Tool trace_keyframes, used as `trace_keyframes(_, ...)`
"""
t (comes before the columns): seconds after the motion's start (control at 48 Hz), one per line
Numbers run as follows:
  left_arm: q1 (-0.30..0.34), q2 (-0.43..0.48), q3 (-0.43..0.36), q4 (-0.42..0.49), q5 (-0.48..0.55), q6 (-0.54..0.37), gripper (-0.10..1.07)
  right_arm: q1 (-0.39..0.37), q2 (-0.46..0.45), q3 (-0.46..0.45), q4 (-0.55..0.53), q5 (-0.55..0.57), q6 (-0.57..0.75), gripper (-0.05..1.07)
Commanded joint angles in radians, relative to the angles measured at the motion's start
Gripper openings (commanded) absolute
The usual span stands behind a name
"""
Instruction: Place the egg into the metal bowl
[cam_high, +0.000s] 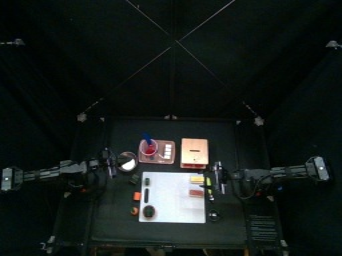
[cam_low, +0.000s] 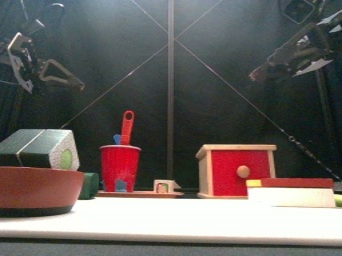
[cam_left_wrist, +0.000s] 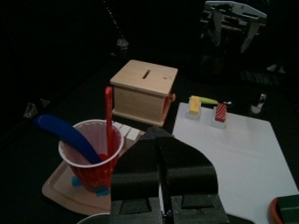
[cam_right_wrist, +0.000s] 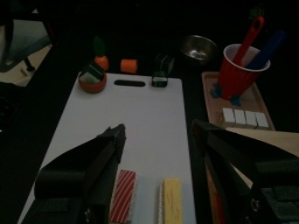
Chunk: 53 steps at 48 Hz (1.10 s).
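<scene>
Right hand (cam_right_wrist: 158, 162) raised, jaws spread wide, left hand (cam_left_wrist: 163, 171) raised, jaws together

The metal bowl (cam_right_wrist: 198, 47) sits beside the cup (cam_right_wrist: 240, 70), past the board (cam_right_wrist: 128, 140).

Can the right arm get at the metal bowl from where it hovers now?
Probably yes: the right gripper is open above the white board, and the metal bowl sits just beyond the board's far edge, nothing over it, though the red cup stands close.
</scene>
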<state>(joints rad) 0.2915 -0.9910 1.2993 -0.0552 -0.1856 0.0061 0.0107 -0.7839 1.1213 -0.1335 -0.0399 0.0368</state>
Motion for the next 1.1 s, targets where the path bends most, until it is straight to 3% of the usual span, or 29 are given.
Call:
trace_keyframes(0.0,0.014,0.008,-0.031,0.006,-0.009,0.002,0.00,-0.003,0.006,-0.006,0.002,-0.008,0.002,0.93)
trace_keyframes(0.417,0.009,0.008,-0.048,0.017,-0.009,0.002,0.00,-0.026,0.046,-0.031,0.025,0.025,0.005,0.93)
trace_keyframes(0.521,0.009,0.008,-0.048,0.017,-0.009,0.002,0.00,-0.071,0.114,-0.080,0.038,0.138,0.005,0.93)
trace_keyframes(0.604,0.009,0.006,-0.046,0.017,-0.009,0.000,0.00,-0.097,0.202,-0.140,0.040,0.304,0.002,0.93)
trace_keyframes(0.75,0.009,0.008,-0.041,0.017,-0.009,0.000,0.00,-0.101,0.334,-0.238,0.017,0.497,-0.014,0.93)
trace_keyframes(0.875,0.009,0.008,-0.038,0.018,-0.009,0.002,0.00,-0.100,0.430,-0.278,-0.003,0.568,-0.014,0.93)
trace_keyframes(1.083,0.008,0.008,-0.028,0.021,-0.009,0.000,0.00,-0.098,0.529,-0.302,0.020,0.580,-0.014,0.94)
